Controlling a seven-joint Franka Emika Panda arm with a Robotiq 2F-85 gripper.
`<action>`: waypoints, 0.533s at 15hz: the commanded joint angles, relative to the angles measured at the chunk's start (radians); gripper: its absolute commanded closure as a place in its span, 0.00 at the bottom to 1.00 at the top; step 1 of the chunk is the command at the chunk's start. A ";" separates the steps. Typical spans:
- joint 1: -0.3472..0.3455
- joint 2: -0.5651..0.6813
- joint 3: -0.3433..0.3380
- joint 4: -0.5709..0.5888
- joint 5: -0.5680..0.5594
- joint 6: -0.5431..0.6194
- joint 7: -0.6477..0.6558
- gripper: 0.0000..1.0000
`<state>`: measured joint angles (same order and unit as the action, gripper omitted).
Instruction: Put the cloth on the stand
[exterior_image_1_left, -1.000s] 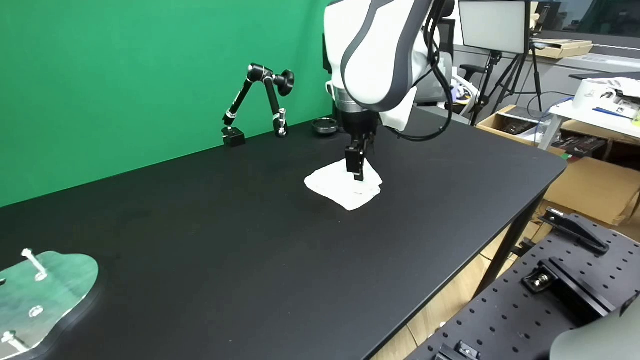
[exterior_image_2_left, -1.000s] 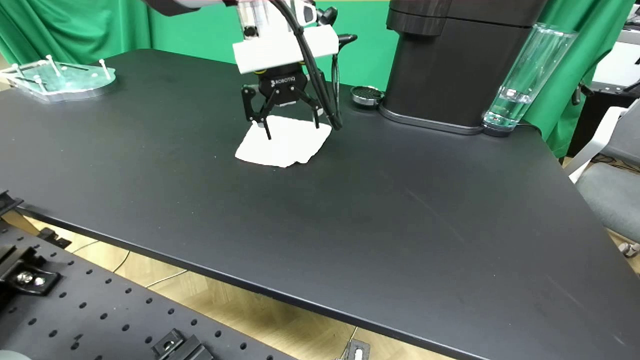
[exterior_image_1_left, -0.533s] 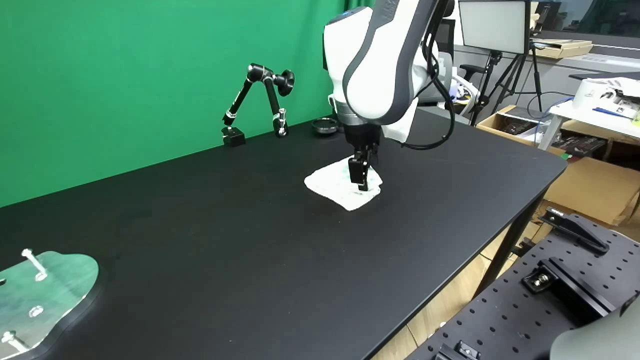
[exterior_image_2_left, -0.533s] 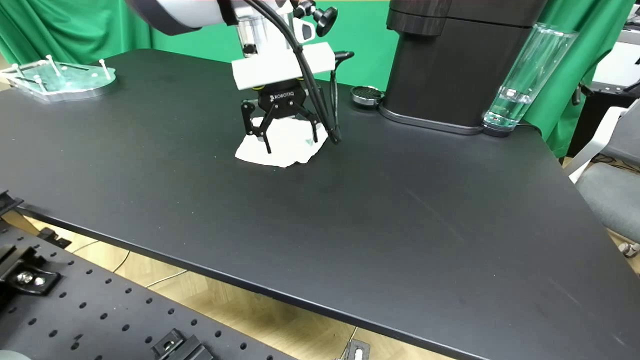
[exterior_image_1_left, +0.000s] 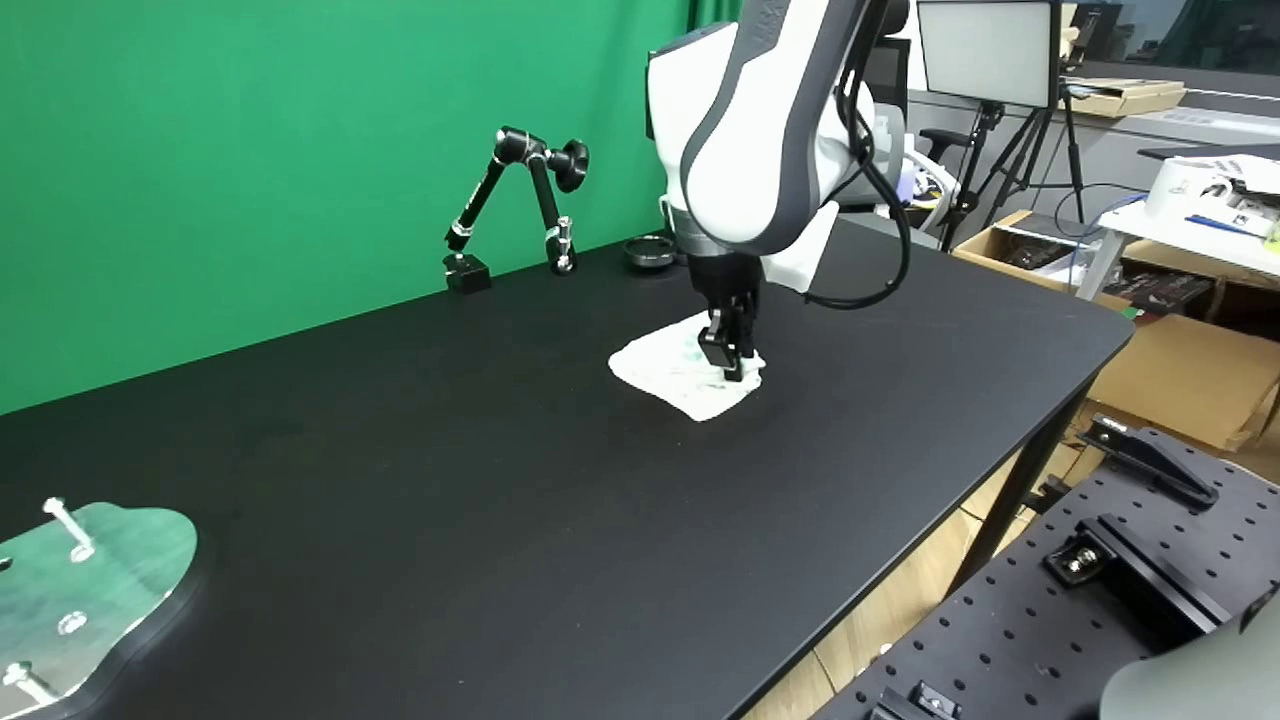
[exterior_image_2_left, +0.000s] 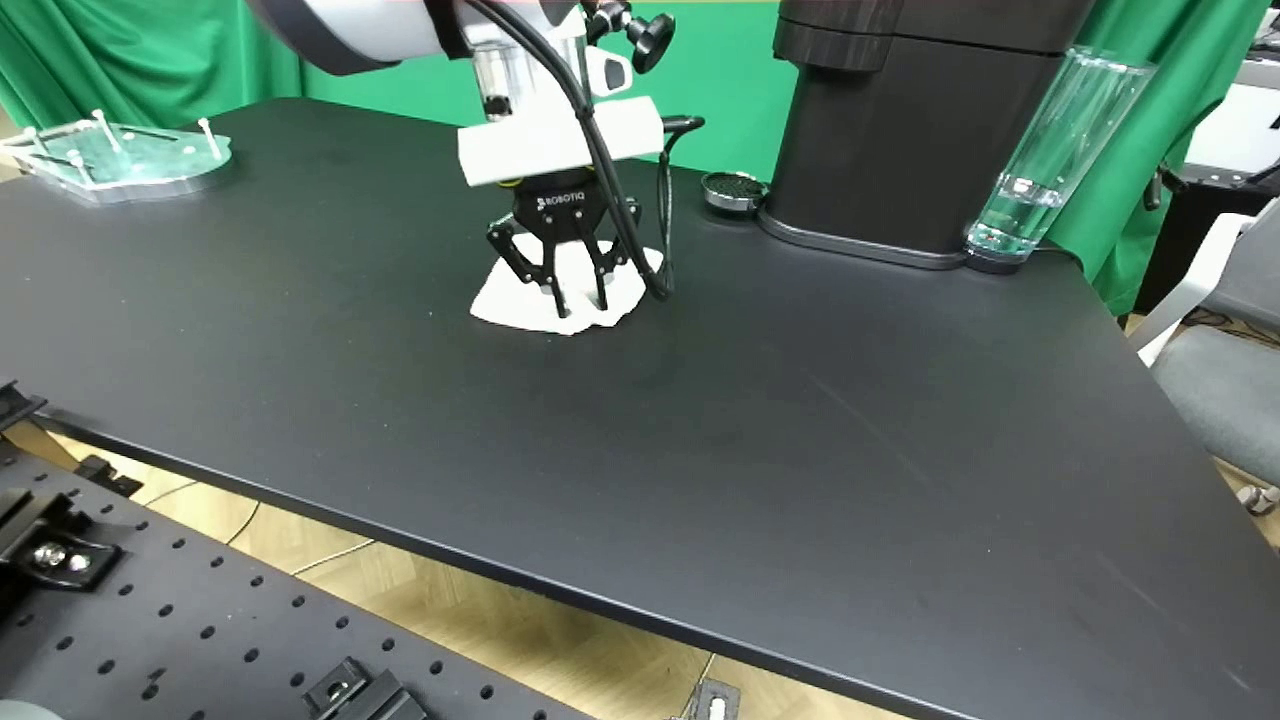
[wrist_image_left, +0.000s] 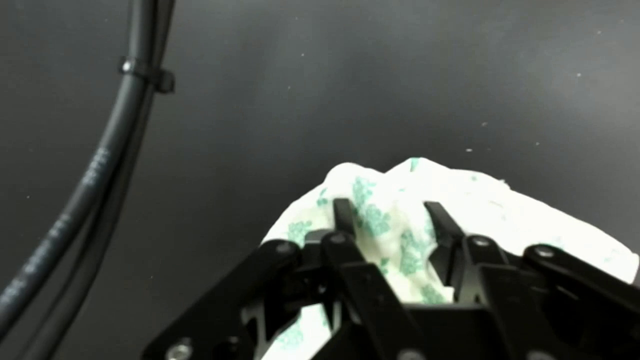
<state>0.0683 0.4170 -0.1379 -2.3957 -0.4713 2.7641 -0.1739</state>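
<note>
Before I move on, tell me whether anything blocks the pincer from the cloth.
Nothing visible does. In both exterior views the pincer is down at the cloth; in the wrist view only cloth shows between its parted fingertips.

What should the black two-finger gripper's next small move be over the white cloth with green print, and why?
Probably closing the black two-finger gripper to pinch the white cloth with green print: in the wrist view, its fingertips stand apart with rumpled cloth between them, and the cloth lies spread on the black table, so lifting now might leave it behind.
</note>
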 joint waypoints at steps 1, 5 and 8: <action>-0.013 -0.015 0.024 0.014 0.078 -0.040 0.044 0.90; -0.002 -0.041 0.026 0.054 0.157 -0.049 0.096 1.00; 0.015 -0.066 0.018 0.114 0.167 -0.061 0.144 0.99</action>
<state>0.0688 0.3922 -0.1168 -2.3310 -0.3125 2.7473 -0.1011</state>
